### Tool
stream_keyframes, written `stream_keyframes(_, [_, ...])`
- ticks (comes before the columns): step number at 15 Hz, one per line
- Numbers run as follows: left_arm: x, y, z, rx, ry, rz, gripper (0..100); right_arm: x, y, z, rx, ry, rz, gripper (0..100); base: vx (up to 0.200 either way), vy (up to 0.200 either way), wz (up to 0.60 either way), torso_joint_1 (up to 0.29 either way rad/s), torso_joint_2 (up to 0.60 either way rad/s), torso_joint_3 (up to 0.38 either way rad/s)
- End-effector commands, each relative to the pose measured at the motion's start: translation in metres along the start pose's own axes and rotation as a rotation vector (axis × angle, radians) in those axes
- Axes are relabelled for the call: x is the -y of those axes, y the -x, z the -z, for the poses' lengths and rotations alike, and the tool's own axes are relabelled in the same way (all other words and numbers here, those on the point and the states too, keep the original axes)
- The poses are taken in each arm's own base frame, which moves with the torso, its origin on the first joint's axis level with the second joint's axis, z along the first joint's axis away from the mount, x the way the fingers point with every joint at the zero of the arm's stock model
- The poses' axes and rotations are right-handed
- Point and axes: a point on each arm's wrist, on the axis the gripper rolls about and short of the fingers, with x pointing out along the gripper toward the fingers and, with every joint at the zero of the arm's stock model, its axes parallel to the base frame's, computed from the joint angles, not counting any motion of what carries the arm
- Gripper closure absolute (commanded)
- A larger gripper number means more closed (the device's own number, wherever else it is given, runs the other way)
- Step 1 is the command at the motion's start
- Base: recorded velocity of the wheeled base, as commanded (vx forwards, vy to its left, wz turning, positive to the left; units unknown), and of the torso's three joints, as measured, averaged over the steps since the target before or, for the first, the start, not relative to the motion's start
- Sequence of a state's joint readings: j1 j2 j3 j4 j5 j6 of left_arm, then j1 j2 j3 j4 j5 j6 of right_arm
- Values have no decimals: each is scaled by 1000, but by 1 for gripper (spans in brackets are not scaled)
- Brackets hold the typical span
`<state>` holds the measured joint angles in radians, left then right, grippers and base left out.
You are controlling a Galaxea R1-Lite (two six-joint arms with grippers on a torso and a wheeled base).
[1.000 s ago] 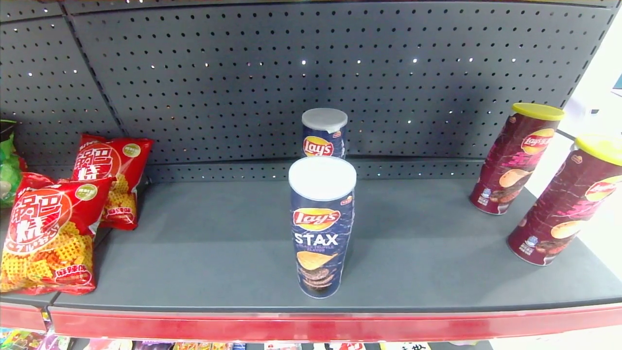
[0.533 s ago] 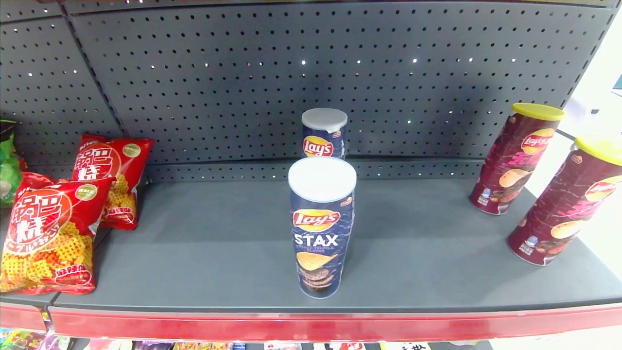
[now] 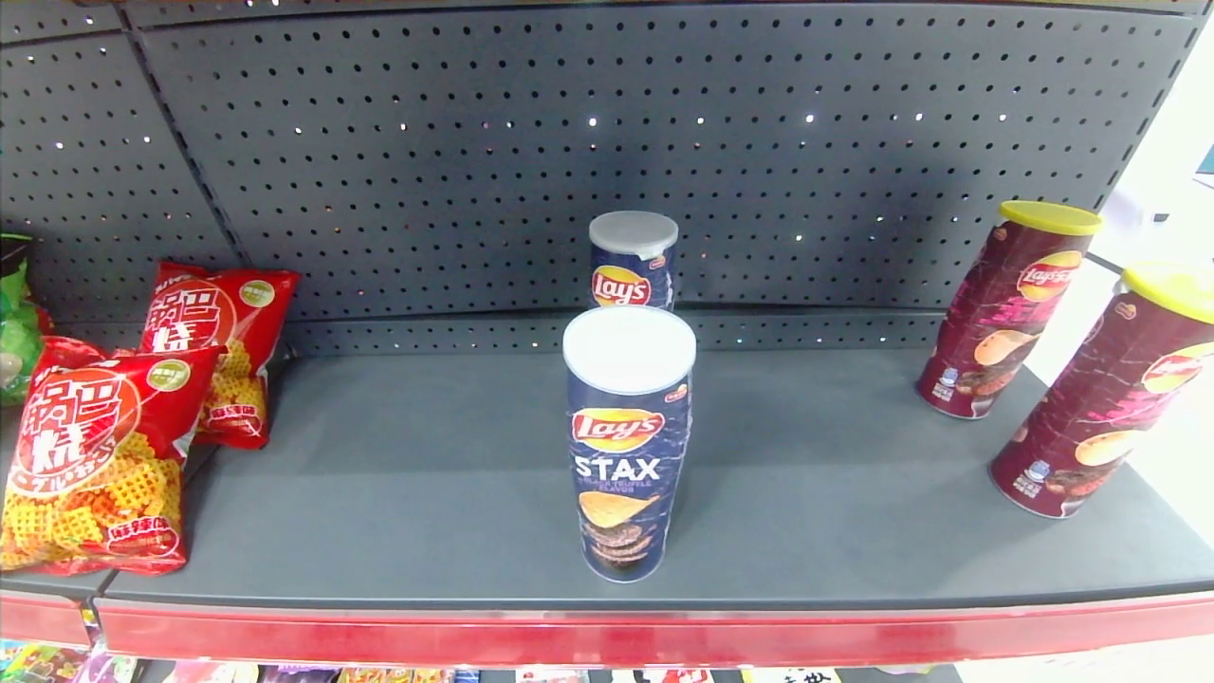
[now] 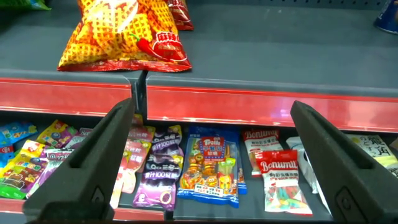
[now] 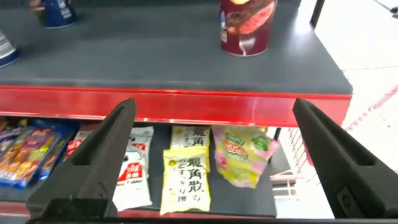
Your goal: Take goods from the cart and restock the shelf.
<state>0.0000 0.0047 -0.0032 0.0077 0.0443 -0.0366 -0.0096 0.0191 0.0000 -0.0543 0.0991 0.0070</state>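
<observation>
Jaws spread wide and empty on your left gripper and right gripper — both face the red front edge of the grey shelf. Mid-shelf, the front blue can stands upright before the rear blue can; maroon cans stand on the robot's right, red snack bags on its left.

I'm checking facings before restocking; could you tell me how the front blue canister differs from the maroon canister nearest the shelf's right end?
The front blue canister has a dark blue body; the maroon canister is deep red. The blue canister's lid is white, the maroon canister's yellow. The blue canister stands mid-shelf near the front edge, the maroon canister at the right end. Both are lidded tubes standing on the same grey shelf.
</observation>
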Motion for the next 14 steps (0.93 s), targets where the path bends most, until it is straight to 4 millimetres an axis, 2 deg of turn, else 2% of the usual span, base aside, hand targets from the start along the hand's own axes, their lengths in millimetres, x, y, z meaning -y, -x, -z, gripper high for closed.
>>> stream_keyframes(1, [0,0,0,-2,0,0,0,0,2,0,20,2,16,0,0,0,0,0,0,0])
stream_keyframes(2, [0,0,0,-2,0,0,0,3,2,7,-43,-8,121,0,0,0,0,0,0,0])
stream_keyframes(3, [0,0,0,-2,2,0,0,3,2,7,-49,-16,136,0,0,0,0,0,0,0])
stream_keyframes(14, [0,0,0,-2,0,0,0,3,2,6,-36,0,139,0,0,0,0,0,0,0])
